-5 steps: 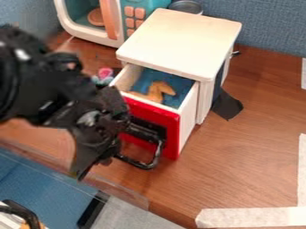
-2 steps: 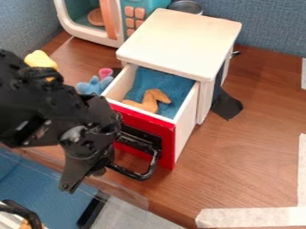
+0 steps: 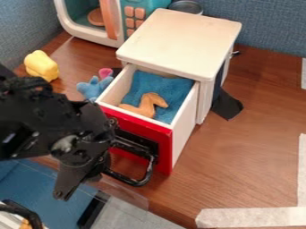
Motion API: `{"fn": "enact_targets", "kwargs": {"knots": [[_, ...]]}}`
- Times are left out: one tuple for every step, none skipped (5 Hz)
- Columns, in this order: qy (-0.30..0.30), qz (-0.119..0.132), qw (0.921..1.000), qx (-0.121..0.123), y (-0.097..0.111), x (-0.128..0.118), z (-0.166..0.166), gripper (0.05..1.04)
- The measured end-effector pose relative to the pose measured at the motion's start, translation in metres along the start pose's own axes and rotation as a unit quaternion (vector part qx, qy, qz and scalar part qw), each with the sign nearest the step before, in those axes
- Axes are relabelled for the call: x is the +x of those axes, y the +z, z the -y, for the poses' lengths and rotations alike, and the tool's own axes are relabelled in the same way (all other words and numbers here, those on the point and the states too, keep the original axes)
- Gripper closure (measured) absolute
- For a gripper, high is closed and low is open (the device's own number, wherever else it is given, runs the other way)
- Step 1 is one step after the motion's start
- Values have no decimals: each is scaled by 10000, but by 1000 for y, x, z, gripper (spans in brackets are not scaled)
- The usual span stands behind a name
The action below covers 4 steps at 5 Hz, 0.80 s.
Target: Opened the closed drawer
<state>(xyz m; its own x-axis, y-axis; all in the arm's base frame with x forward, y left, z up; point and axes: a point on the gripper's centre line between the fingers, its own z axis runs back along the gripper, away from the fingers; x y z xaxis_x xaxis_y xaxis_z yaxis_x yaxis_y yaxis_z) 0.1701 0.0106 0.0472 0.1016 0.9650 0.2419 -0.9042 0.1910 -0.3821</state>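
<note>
The drawer (image 3: 137,121) has come out further, so the opening is well advanced.
Compared with the earlier views, its red front has moved toward the near left, away from the white cabinet (image 3: 179,42), and more of the blue cloth (image 3: 179,91) inside is visible. The light brown piece (image 3: 146,105) has travelled with the drawer. The gripper (image 3: 78,181) has also moved to the near left, and it is beside the black handle (image 3: 147,172), at its left end. I cannot tell if it is clenched on this handle or released; the joint motion suggests to me that it pulls the drawer. The arm has uncovered the yellow toy (image 3: 40,65) on the far left. In my judgement, only a little more pull, or just letting go, remains.
</note>
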Motion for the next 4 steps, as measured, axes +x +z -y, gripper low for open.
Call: {"fn": "enact_targets", "kwargs": {"knots": [[-63, -7, 10000, 24, 0, -2, -5, 901], [-530, -57, 9986, 48, 4, -5, -6, 659], [-709, -147, 9974, 44, 5, -4, -7, 338], [-789, -180, 9967, -104, 15, 1, -2, 92]]}}
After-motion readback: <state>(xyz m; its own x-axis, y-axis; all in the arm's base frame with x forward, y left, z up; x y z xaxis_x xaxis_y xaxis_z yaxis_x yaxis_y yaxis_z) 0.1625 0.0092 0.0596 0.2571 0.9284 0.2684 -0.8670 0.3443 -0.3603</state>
